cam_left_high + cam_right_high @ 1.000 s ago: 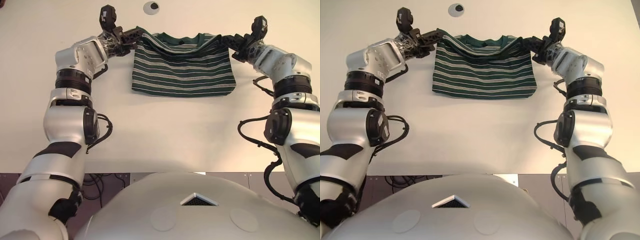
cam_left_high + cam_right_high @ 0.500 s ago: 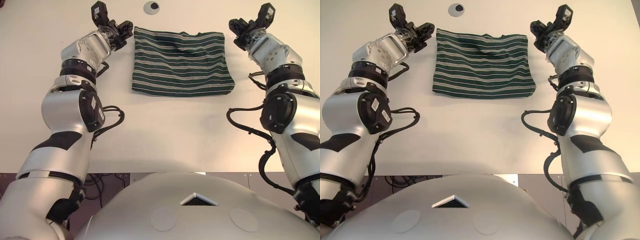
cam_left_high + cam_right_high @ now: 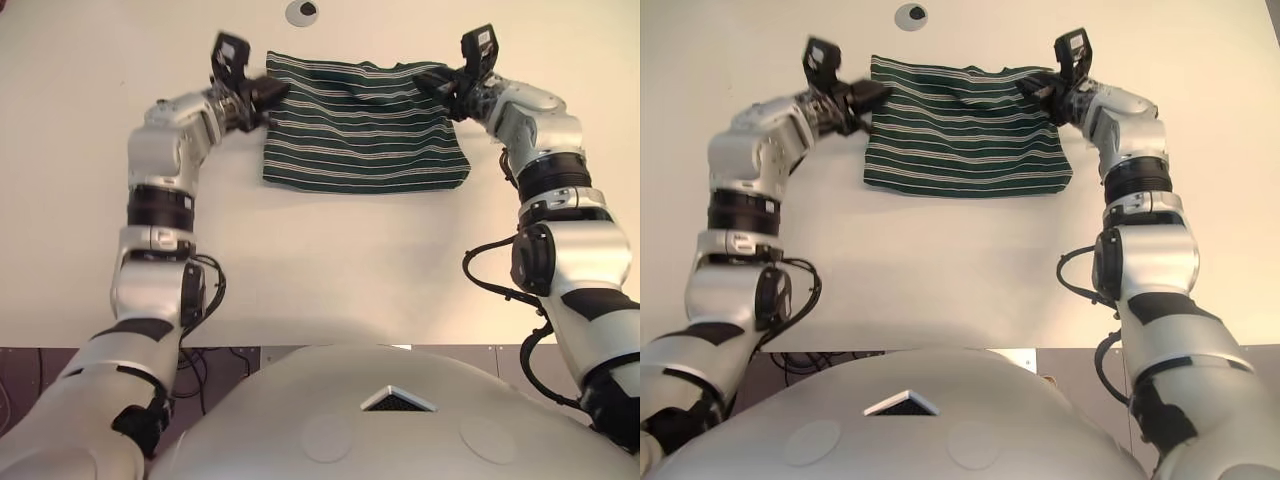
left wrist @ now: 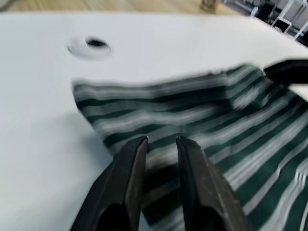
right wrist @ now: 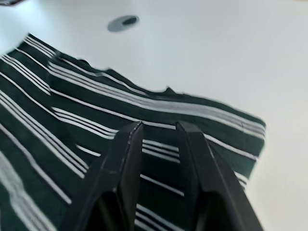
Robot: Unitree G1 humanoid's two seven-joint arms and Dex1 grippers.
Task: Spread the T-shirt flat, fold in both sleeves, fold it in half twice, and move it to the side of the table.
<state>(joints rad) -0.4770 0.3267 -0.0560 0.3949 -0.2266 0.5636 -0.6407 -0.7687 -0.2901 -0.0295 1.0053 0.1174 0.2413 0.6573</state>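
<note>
The dark green striped T-shirt [image 3: 365, 125] lies folded into a rough rectangle at the far middle of the white table [image 3: 330, 260]. My left gripper [image 3: 268, 95] hovers at the shirt's far left corner, fingers pointing inward; in the left wrist view [image 4: 161, 140] its jaws stand a small way apart over the striped cloth with nothing between them. My right gripper [image 3: 428, 82] is at the far right corner. In the right wrist view [image 5: 159, 126] its fingers are likewise slightly parted above the fabric, holding nothing.
A round cable hole [image 3: 302, 12] sits in the tabletop just beyond the shirt's far left corner. Bare table stretches to both sides of the shirt and toward the near edge [image 3: 330, 340].
One second ago both grippers held the shirt's lifted far edge. They let go, the cloth dropped flat, the arms swung outward, and now both grippers have returned inward to the far corners.
</note>
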